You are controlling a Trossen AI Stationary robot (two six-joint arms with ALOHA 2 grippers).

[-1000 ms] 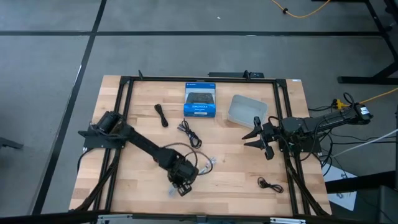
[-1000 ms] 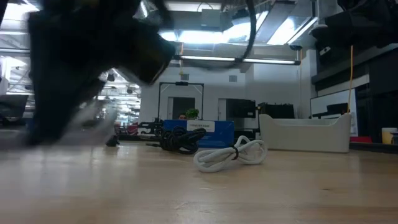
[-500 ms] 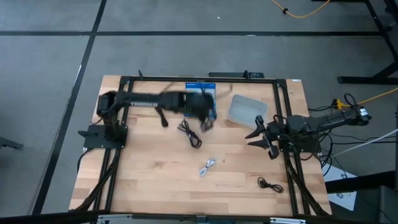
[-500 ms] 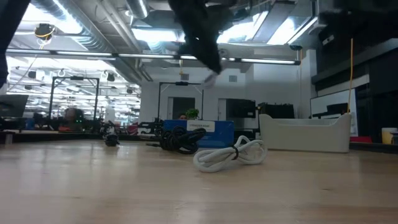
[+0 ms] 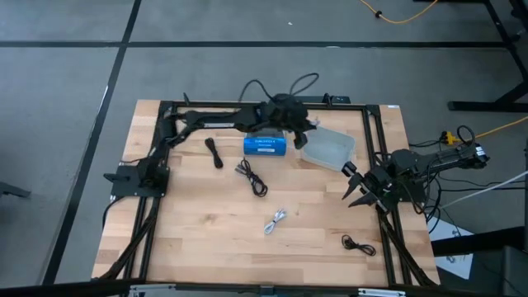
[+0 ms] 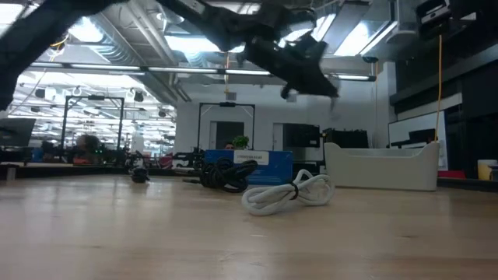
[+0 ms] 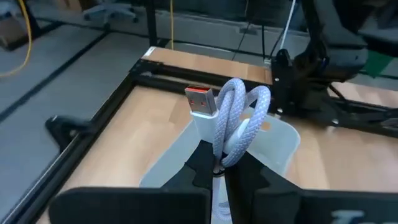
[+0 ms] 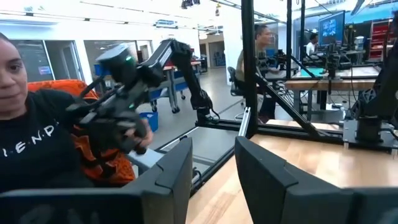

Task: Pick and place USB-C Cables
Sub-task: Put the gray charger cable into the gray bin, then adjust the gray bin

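My left gripper (image 5: 302, 134) reaches across the far side of the table and hangs over the left rim of the pale grey tray (image 5: 332, 148), shut on a small silver-grey USB cable coil (image 7: 235, 118). More coils lie flat on the wood: two black ones (image 5: 214, 153) (image 5: 252, 178), a white one (image 5: 275, 221) and a black one (image 5: 357, 244). The low view shows the white coil (image 6: 288, 193) and a black coil (image 6: 226, 175). My right gripper (image 5: 355, 186) waits open by the table's right rail. My left gripper pinches the silver-grey coil between its two fingers (image 7: 202, 168) at the coil's lower bend (image 7: 222, 154). The coil stands up past the fingertips, its red-tipped plug (image 7: 200, 99) at the free end. It is lifted clear, above the tray (image 7: 273, 146).
A blue-and-black box (image 5: 266, 144) lies just left of the tray, under the left arm. A black frame rail (image 5: 373, 165) runs along the table's right side by the right gripper. Bare wood spans the near half. A person shows in the right wrist view, beyond the table.
My left arm has swung fast from the table's near middle, up and toward the far edge, past the blue box to above the tray, carrying the silver-grey coil lifted clear. My right gripper has shifted a little toward the near right.
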